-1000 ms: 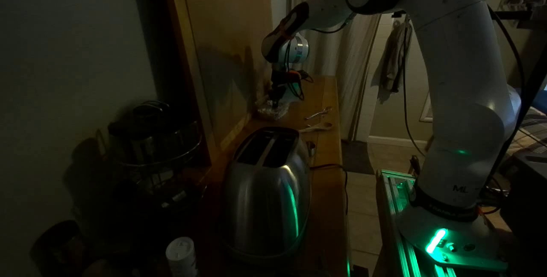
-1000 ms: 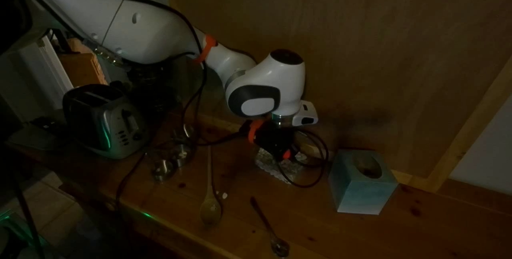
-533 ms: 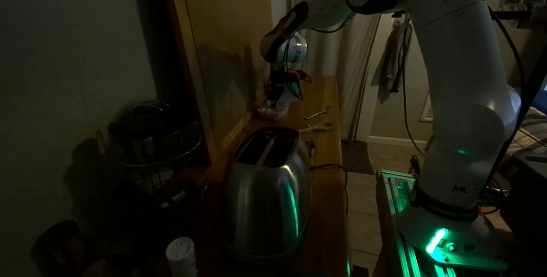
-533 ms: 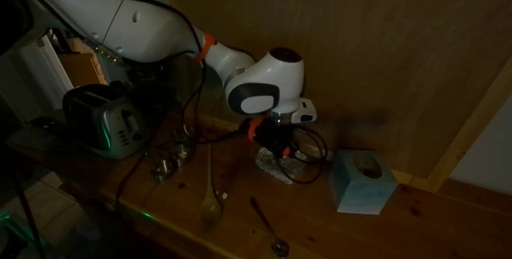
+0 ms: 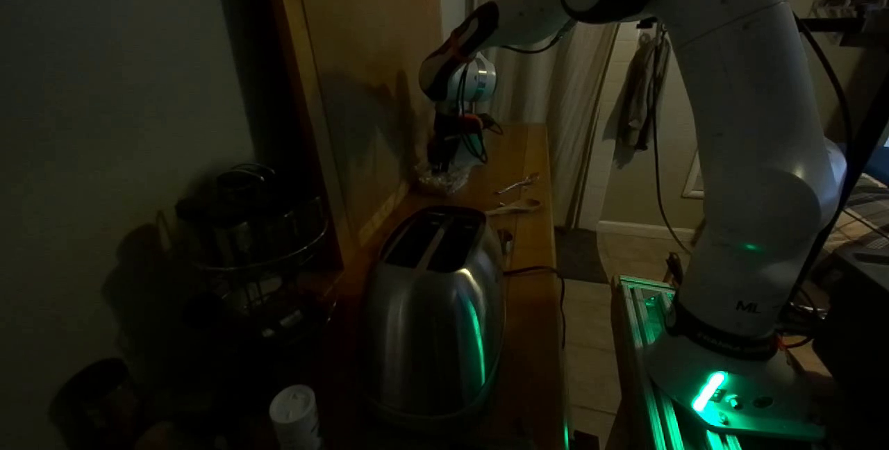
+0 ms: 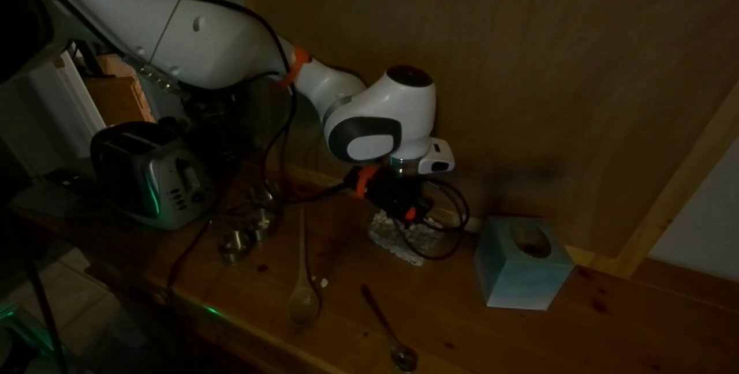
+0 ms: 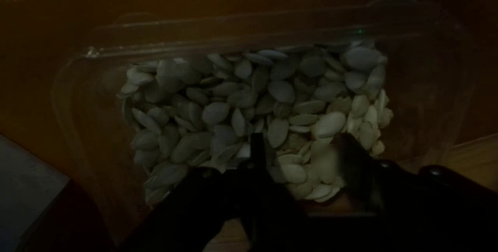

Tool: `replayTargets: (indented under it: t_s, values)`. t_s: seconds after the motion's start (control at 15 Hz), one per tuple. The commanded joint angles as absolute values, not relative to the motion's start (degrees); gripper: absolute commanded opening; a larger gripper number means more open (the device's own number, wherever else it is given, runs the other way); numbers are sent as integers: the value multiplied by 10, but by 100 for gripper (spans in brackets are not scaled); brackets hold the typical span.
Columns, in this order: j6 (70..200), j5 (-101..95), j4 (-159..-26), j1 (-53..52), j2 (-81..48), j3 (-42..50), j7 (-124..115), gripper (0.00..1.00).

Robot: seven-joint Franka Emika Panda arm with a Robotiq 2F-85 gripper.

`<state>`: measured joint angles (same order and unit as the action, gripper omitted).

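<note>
White arm (image 6: 208, 45): extends from the upper left in an exterior view and bends downward near the middle.
Toaster (image 6: 153, 180): silver and dark, slots upward, on the left part of the table (image 6: 635, 339).
Small metal cups (image 6: 234, 253): grouped just right of the toaster, something pale inside at least one.
Wooden spoon (image 6: 303, 305): lying flat, handle toward the back, bowl toward the front edge.
Loose pale bits (image 6: 324, 283): on the table, just right of the wooden spoon.
Metal spoon (image 6: 388, 328): lying slanted, its bowl near the front edge.
Clear container (image 7: 253, 36): shallow plastic, on the table near the wooden panel (image 6: 554, 103) at the back, right of the wooden spoon.
Seeds (image 7: 233, 100): pale and flat, heaped inside the container in the wrist view.
Tool (image 7: 300, 141): pointing down over the seeds, its two dark fingers (image 7: 358, 166) apart with seeds showing in the gap; too dim to tell whether the tips touch them.
Tissue box (image 6: 522, 264): light blue, oval opening on top, right of the container with a gap between, near the panel.
</note>
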<state>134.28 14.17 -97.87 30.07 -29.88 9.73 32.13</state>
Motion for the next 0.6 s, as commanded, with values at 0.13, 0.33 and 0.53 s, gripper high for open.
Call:
replayTargets:
  t_s: [0.13,0.33,0.53]
  values:
    - [1347,134,-961,303,-314,93,303,30]
    - [1346,132,-961,304,-314,94,303,8]
    - [1344,130,-961,304,-314,96,301,0]
